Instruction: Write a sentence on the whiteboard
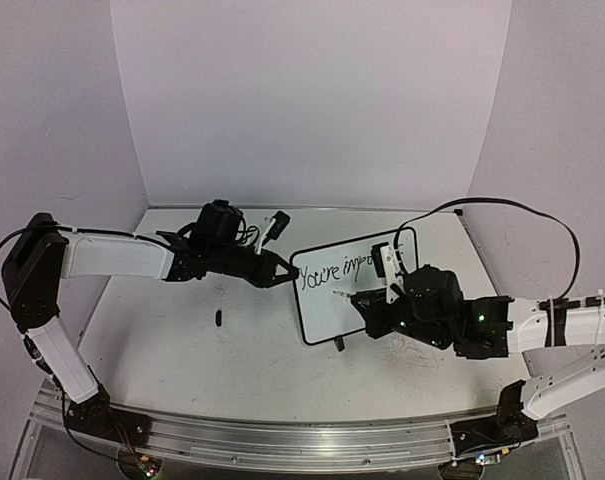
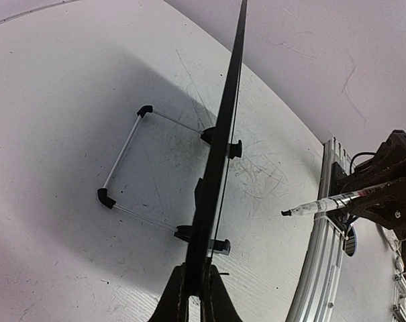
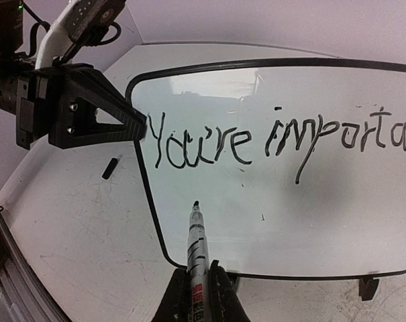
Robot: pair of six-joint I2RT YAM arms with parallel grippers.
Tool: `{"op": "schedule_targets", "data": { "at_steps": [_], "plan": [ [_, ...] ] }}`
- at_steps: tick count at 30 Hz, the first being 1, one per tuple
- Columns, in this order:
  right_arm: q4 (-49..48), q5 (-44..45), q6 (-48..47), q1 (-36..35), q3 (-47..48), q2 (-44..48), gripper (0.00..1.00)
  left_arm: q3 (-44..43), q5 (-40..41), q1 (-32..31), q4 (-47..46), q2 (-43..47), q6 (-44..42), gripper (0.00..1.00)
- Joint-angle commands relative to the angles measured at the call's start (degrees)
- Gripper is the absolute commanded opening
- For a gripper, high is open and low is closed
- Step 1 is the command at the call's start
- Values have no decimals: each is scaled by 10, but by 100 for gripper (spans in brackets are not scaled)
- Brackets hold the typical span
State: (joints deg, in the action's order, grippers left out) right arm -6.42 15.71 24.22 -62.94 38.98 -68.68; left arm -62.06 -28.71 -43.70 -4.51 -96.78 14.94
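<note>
The whiteboard [image 1: 327, 312] stands upright on the table, with "You're importan" written on it in black along its top. My left gripper [image 1: 285, 272] is shut on the board's left edge. In the left wrist view the board [image 2: 219, 147] is edge-on, pinched between the left gripper's [image 2: 196, 295] fingers. My right gripper [image 3: 197, 295] is shut on a black-tipped marker [image 3: 196, 241]. The marker points at the blank lower left of the board [image 3: 290, 221]. Its tip [image 2: 286, 212] hangs a short way off the writing face, not touching.
A small black marker cap [image 1: 218, 318] lies on the table left of the board. The board's wire stand [image 2: 122, 168] juts out behind it. An aluminium rail [image 1: 282, 435] runs along the near edge. White walls close in the back and sides.
</note>
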Motion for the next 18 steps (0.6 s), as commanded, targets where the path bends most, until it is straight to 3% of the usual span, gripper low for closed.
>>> {"op": "schedule_targets", "data": {
  "at_steps": [1, 18],
  "plan": [
    [-9, 22, -3, -8, 29, -3, 0, 10, 43, 4, -1, 24, -21, 0],
    [-48, 51, -48, -11, 35, -60, 0, 5, 38, 4, -1, 3, -26, 0]
  ]
}}
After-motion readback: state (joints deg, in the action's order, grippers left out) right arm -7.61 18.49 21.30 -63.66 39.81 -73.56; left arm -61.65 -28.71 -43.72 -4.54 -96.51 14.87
